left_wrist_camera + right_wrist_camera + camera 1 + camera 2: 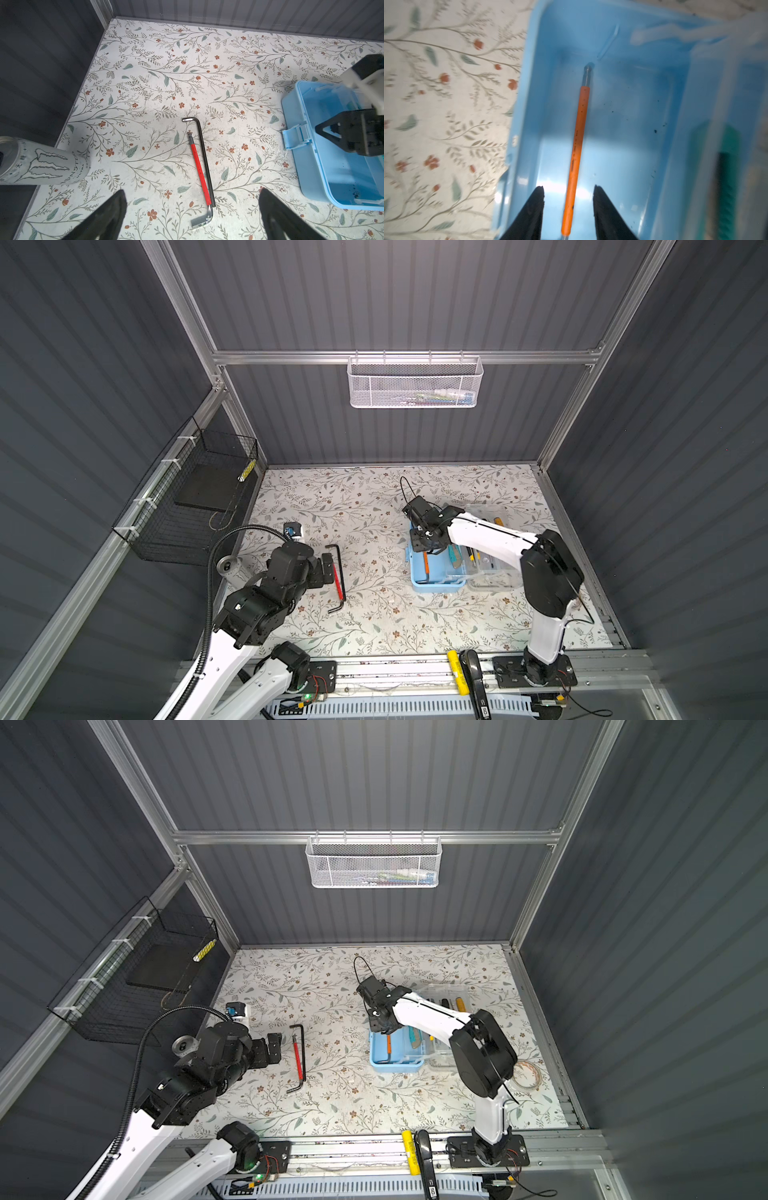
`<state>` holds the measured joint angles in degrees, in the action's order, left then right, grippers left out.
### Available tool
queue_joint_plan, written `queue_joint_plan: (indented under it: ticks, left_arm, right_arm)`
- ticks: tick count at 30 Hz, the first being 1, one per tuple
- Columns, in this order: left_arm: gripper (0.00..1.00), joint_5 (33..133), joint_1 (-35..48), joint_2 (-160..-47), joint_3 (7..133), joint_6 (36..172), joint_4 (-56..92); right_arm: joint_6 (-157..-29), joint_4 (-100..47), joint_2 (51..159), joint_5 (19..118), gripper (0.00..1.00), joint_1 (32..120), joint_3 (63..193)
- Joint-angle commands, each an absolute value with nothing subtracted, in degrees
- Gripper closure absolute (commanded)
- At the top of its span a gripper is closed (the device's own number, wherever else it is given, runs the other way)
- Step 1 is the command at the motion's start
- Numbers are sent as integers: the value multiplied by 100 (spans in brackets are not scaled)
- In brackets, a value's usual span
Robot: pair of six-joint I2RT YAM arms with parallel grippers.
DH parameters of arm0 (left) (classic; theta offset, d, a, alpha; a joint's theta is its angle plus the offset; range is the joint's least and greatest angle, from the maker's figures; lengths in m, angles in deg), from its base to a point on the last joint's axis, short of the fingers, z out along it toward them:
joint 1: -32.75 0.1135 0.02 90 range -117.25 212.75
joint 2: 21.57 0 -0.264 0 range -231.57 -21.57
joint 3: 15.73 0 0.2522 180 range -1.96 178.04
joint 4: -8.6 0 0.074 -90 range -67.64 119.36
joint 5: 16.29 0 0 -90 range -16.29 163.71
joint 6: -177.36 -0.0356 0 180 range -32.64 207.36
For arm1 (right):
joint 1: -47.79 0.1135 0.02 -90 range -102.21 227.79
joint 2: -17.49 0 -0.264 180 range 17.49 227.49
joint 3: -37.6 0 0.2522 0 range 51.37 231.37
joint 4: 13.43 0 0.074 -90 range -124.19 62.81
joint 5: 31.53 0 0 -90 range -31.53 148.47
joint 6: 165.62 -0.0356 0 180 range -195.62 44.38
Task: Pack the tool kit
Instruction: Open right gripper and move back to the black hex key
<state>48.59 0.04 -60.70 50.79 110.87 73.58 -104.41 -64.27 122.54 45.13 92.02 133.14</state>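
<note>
right gripper (568, 186) parted astride the orange hex key (578, 133), one end cut off; left gripper (192, 190) wide.

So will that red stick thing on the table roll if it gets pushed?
Probably not: the red hex key has a bent end lying flat, so it should slide, not roll. Thin metal, so likely stiff. The black hex key close beside it would probably get nudged.
</note>
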Motion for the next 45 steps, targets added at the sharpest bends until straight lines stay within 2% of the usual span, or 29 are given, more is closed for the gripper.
queue_joint_plan:
  ticks: [1,5,9,15,25,45]
  left_arm:
    - [1,4779,5,-5989,5010,11012,7325]
    - [0,4767,5,-5946,5005,11014,7325]
    - [0,4752,10,-5858,4993,11033,7316]
    - [0,4753,8,-5763,4973,11035,7299]
    - [1,4761,6,-5716,4967,11031,7281]
    - [1,4803,5,-5718,4953,11003,7254]
  right_arm:
    - [-10280,-6373,11856,4464,57,9598,13564]
    - [-10127,-5942,12143,4999,57,10048,13924]
    - [-10055,-5802,12933,5338,57,10528,14655]
    - [-10173,-6128,14060,5053,57,11009,15797]
    - [-10272,-6108,14893,5114,60,11191,16290]
    - [-10194,-6486,15814,5133,62,11249,17132]
